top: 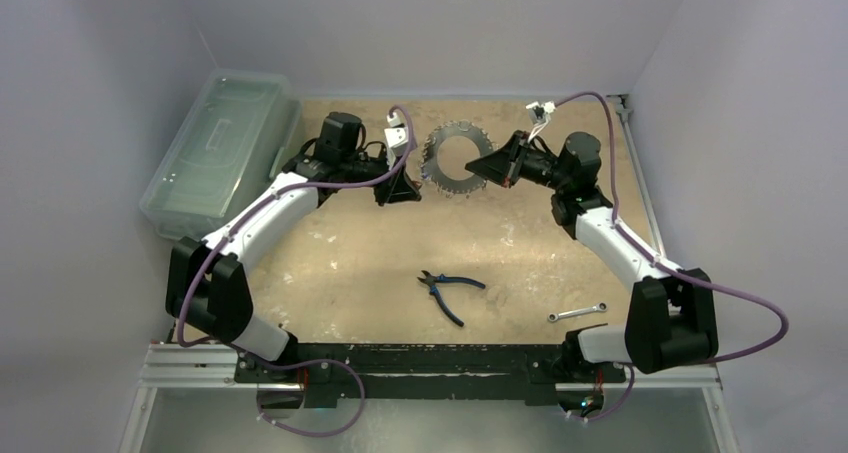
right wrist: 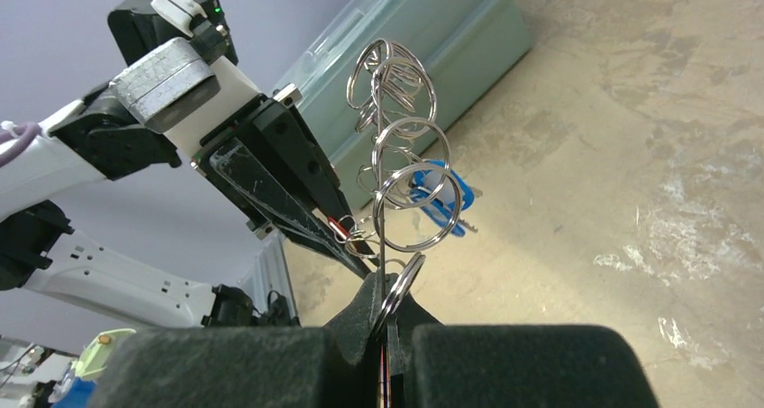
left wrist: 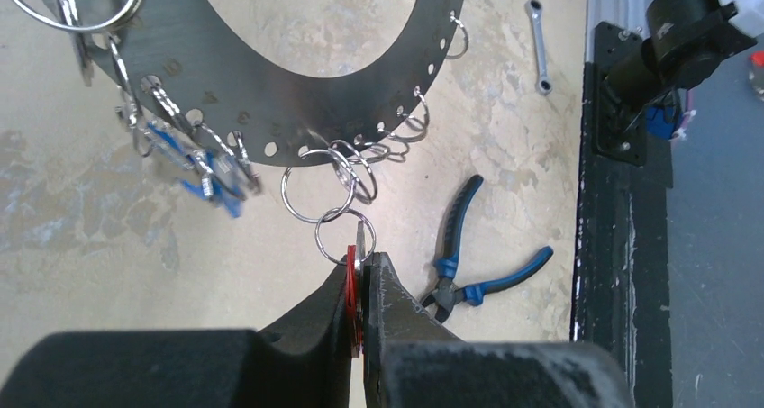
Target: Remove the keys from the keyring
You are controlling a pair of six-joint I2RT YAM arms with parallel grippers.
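Note:
The keyring [top: 455, 189] is a flat silver ring plate with holes round its rim, hung with small split rings and keys, and it is held up off the table between both grippers. My left gripper [left wrist: 363, 259] is shut on a red-tagged key [left wrist: 354, 293] that hangs from a small split ring linked to the plate [left wrist: 270, 93]. Blue-tagged keys [left wrist: 203, 169] hang further round the rim. My right gripper [right wrist: 387, 291] is shut on the plate's edge [right wrist: 382, 156], with a split ring [right wrist: 403, 286] caught between its fingers. A blue tag [right wrist: 441, 192] shows beyond it.
Blue-handled pliers [top: 447, 291] lie on the table at front centre, and a silver wrench [top: 577, 313] lies to their right. A clear plastic lidded box [top: 215, 148] stands at the back left. Walls close in the table on three sides.

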